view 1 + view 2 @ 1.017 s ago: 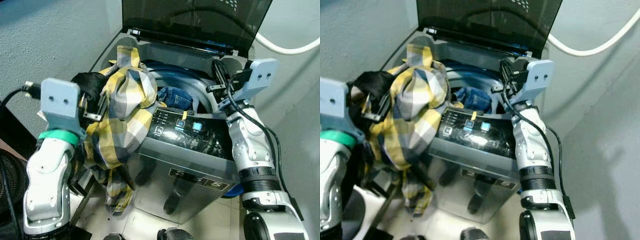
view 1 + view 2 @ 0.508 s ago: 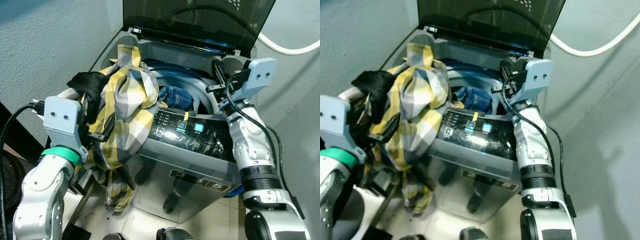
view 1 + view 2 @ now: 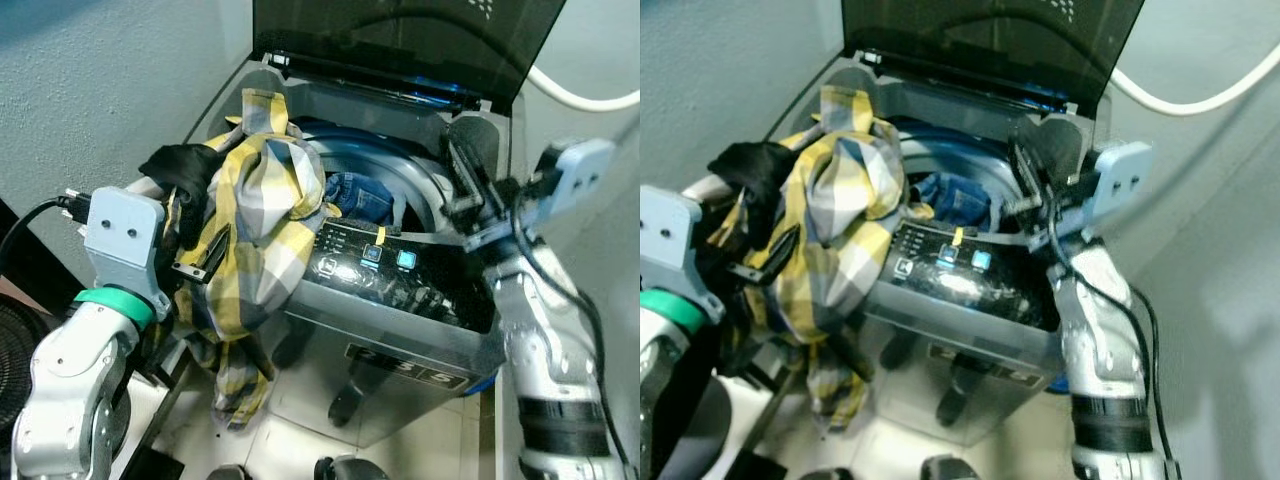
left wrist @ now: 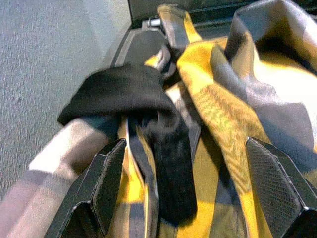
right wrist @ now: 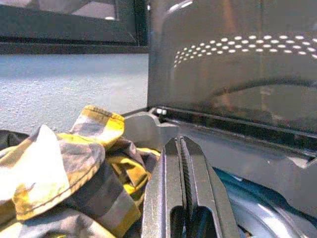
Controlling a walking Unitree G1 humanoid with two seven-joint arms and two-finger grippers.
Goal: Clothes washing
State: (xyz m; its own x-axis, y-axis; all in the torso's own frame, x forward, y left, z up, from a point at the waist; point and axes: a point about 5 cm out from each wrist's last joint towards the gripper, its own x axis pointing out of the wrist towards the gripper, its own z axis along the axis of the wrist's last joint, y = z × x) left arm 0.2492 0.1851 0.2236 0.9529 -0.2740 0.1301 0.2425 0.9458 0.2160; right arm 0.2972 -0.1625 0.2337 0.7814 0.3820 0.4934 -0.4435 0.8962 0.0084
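A yellow and grey plaid shirt (image 3: 260,230) hangs over the left rim of the open top-loading washing machine (image 3: 400,290) and trails down its side. On the shirt's upper left lies a black garment (image 3: 180,165). Blue jeans (image 3: 360,195) sit inside the drum. My left gripper (image 3: 200,255) is open against the hanging shirt. In the left wrist view its fingers (image 4: 111,183) stand wide apart, with the black garment (image 4: 133,94) and shirt (image 4: 233,99) ahead. My right gripper (image 3: 468,175) is shut and empty over the machine's right rim, pointing at the lid (image 5: 237,59).
The dark lid (image 3: 400,40) stands upright at the back. A white hose (image 3: 590,100) runs along the wall at the right. A grey wall closes in on the left. A dark round object (image 3: 15,340) sits on the floor at the lower left.
My left gripper has dropped a little lower along the shirt. My right arm has swung to the right, with its gripper still shut above the right rim.
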